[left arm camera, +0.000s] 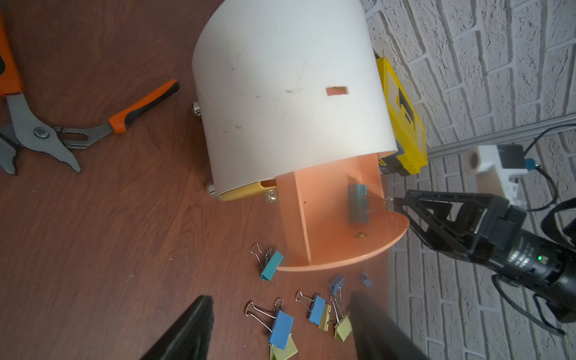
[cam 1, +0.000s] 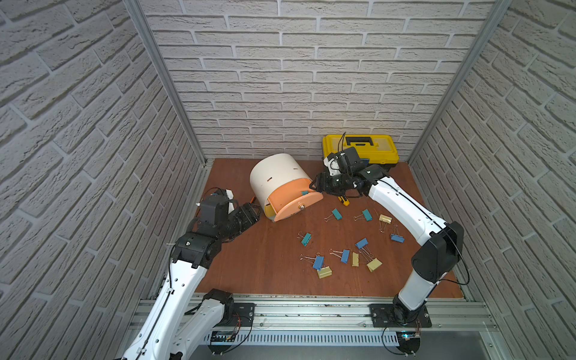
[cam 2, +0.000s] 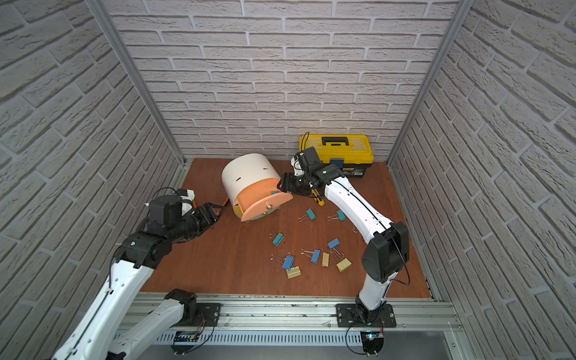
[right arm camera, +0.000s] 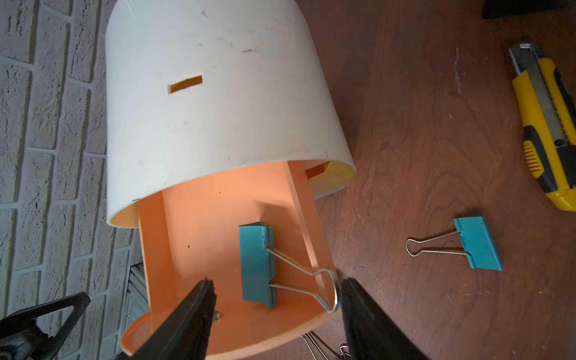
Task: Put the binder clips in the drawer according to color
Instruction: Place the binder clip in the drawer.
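Observation:
The drawer cabinet [cam 1: 274, 174] is white and round-topped, with its peach drawer [right arm camera: 199, 233] pulled out. One teal binder clip [right arm camera: 256, 265] lies inside it, with its wire loop close against one finger of my right gripper [right arm camera: 276, 282]. That gripper is open over the drawer's front rim [cam 1: 314, 187]. On the table to the right lie several more binder clips: teal [cam 1: 337, 214], blue [cam 1: 318, 262] and pale yellow [cam 1: 324, 273]. My left gripper [cam 1: 254, 212] is open and empty, to the left of the cabinet.
A yellow-black toolbox [cam 1: 361, 149] stands at the back wall behind my right arm. A yellow utility knife [right arm camera: 548, 131] lies beside the cabinet. Orange-handled pliers [left arm camera: 62, 134] lie left of the cabinet, near my left gripper. Brick walls close in three sides.

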Controlling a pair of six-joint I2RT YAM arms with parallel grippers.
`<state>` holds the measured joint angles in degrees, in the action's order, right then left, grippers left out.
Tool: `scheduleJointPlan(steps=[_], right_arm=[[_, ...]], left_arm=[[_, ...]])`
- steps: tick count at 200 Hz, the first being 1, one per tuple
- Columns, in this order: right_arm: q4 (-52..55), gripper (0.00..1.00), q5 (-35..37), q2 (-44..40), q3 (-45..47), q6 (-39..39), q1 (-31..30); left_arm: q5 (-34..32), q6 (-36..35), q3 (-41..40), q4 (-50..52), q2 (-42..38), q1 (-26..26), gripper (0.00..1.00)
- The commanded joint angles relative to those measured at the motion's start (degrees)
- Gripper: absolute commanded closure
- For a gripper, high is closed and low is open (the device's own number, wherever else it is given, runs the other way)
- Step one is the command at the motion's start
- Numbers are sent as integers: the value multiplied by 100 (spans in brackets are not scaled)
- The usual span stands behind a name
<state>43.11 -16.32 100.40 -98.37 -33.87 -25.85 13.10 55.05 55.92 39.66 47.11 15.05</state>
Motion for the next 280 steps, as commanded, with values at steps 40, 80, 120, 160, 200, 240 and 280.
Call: scheduleJointPlan(steps=[40,80,120,160,200,240,280], right_arm=[[-126,32,-66,31,-83,-36,23],[-260,33,-436,250,-266,-111,24],[-507,34,-724,304,-329,-236,23],[-715,34,-1009,352,-390,-321,18],[-659,34,-1021,375,-483,-339,18],[-262,31,-545,205,-466,-41,30],[19,29,-152,-5,-325,212,25]], left_arm=[[26,-90,-54,-68,28,-54,26],[4,-82,-70,-11,-4,-53,26],[-27,-30,-137,-2,-78,-48,26],[-10,43,-252,-85,-118,-49,26],[12,66,-283,-149,-115,-54,27],[9,68,-317,-133,-159,-49,26],[50,64,-325,-169,-133,-53,26]])
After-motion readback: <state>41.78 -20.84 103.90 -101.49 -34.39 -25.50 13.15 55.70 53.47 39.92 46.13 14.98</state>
